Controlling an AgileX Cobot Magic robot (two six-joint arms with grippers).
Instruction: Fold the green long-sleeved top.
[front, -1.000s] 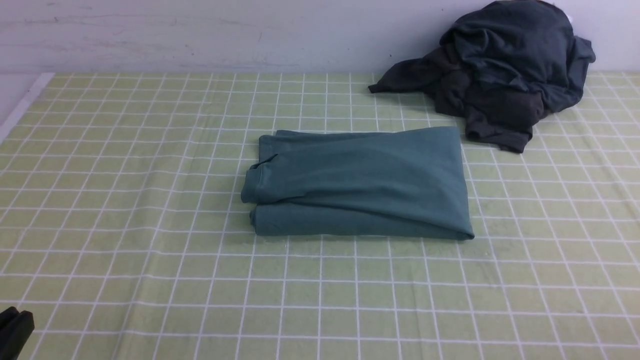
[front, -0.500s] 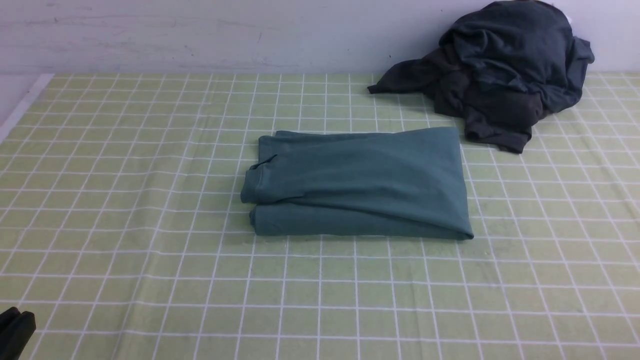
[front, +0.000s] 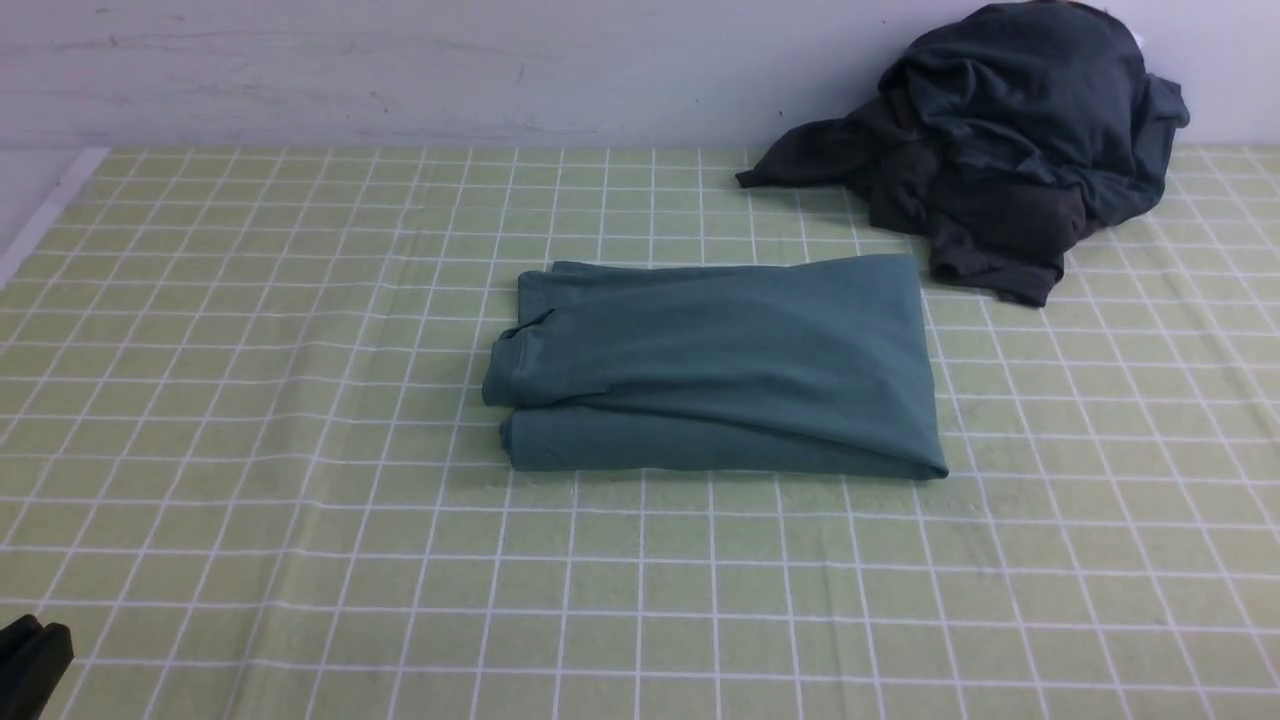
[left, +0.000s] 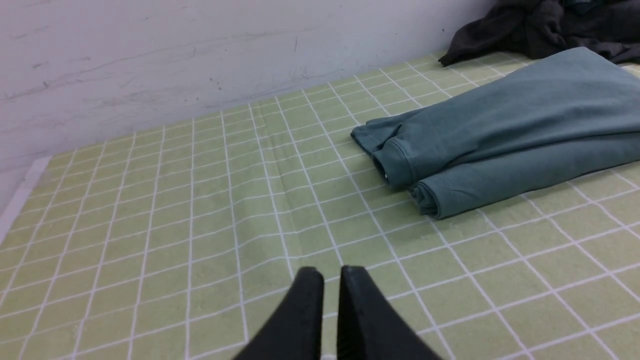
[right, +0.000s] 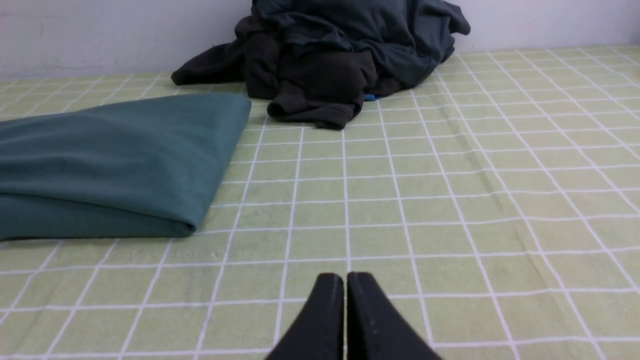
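- Two grippers are away from the cloth: the left gripper (left: 325, 272) has its jaws nearly together and holds nothing, and the right gripper (right: 345, 277) has its jaws pressed together, also empty.
- Your green top (front: 715, 365) lies folded in the middle of the checked tablecloth (front: 250, 420), apart from the dark clothes (front: 1000, 140).
- If you touch it again, I think the upper layer can slide and open the fold.
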